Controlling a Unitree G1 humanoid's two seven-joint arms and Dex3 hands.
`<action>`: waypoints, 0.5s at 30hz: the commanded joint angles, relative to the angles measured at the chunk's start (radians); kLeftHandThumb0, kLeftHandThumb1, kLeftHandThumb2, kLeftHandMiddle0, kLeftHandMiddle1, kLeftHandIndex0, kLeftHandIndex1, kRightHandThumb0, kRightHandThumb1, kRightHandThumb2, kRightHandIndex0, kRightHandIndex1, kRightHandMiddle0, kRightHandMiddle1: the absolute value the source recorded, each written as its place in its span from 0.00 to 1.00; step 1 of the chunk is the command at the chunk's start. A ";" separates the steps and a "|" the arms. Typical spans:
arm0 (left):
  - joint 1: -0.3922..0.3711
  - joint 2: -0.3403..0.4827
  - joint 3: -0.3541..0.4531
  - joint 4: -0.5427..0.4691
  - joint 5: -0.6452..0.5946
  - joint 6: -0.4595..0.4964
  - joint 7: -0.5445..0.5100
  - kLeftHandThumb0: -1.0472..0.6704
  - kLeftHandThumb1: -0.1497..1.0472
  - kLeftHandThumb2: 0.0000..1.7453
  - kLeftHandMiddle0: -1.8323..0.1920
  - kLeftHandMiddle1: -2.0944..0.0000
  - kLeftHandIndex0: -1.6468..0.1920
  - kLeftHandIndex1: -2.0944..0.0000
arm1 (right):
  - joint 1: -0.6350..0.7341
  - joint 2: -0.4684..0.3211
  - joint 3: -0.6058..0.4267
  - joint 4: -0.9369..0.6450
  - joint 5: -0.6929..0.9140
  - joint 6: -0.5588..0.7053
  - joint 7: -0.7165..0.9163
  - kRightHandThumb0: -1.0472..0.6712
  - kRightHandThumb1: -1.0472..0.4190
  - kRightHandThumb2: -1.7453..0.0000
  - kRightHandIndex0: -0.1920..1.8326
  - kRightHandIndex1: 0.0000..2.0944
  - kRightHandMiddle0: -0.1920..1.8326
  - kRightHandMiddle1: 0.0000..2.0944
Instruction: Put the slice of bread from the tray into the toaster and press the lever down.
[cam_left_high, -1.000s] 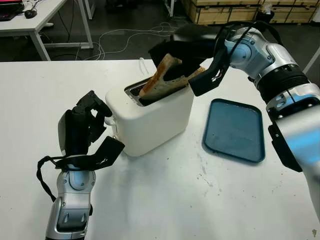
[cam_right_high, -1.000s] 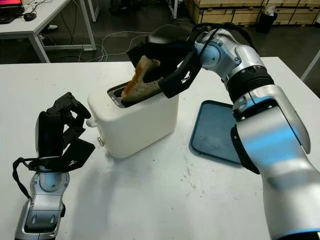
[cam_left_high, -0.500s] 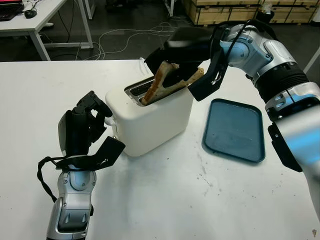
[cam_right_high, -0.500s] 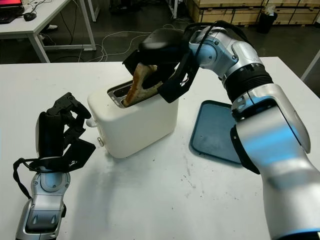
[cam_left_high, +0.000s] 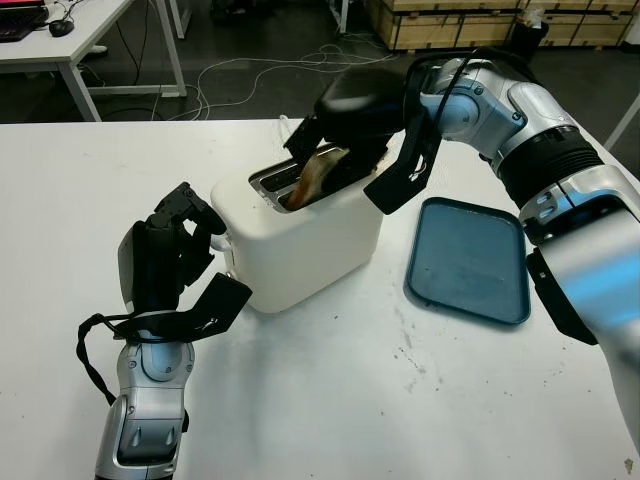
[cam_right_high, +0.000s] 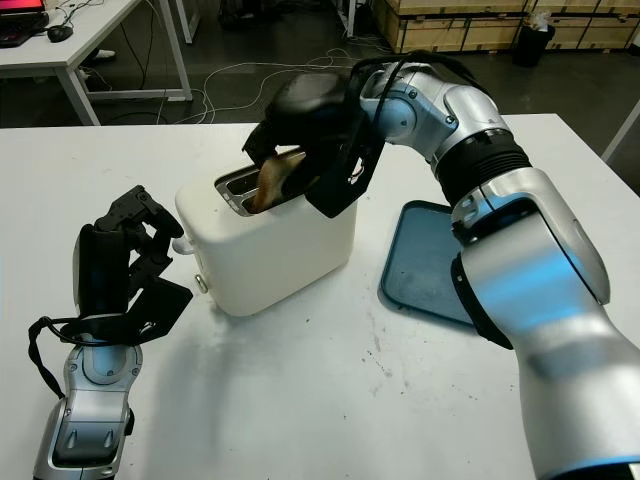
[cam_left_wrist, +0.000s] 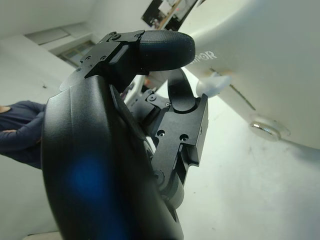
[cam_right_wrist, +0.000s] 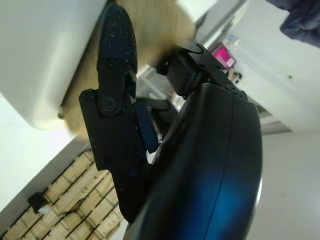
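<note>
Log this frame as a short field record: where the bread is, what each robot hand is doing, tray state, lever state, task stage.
bread: slice of bread partly down in the slot of the white toaster, top part above the slot
right robot hand: over the toaster top, opening to let go of the slice
left robot hand: above the table beside the toaster's lever end, fingers curled, holding nothing
tray: blue tray on the table beside the toaster, nothing on it
lever: white lever near the left fingers, not yet pressed
stage: inserting bread; lever press remains
</note>
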 joint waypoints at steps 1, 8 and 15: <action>0.006 -0.005 -0.006 -0.002 0.000 -0.011 0.008 0.62 0.89 0.28 0.42 0.17 0.54 0.17 | -0.004 -0.016 0.004 -0.017 -0.017 -0.005 -0.019 0.07 0.09 0.75 0.12 0.48 0.36 0.04; 0.002 -0.006 -0.006 0.001 0.006 -0.006 0.009 0.61 0.89 0.28 0.42 0.17 0.53 0.17 | -0.001 -0.032 -0.002 -0.011 -0.026 -0.008 -0.070 0.07 0.09 0.78 0.09 0.43 0.32 0.02; 0.001 -0.005 -0.008 0.017 -0.005 -0.030 0.018 0.63 0.89 0.28 0.42 0.17 0.53 0.17 | -0.021 -0.048 -0.020 -0.002 -0.022 0.009 -0.136 0.08 0.09 0.80 0.12 0.40 0.34 0.02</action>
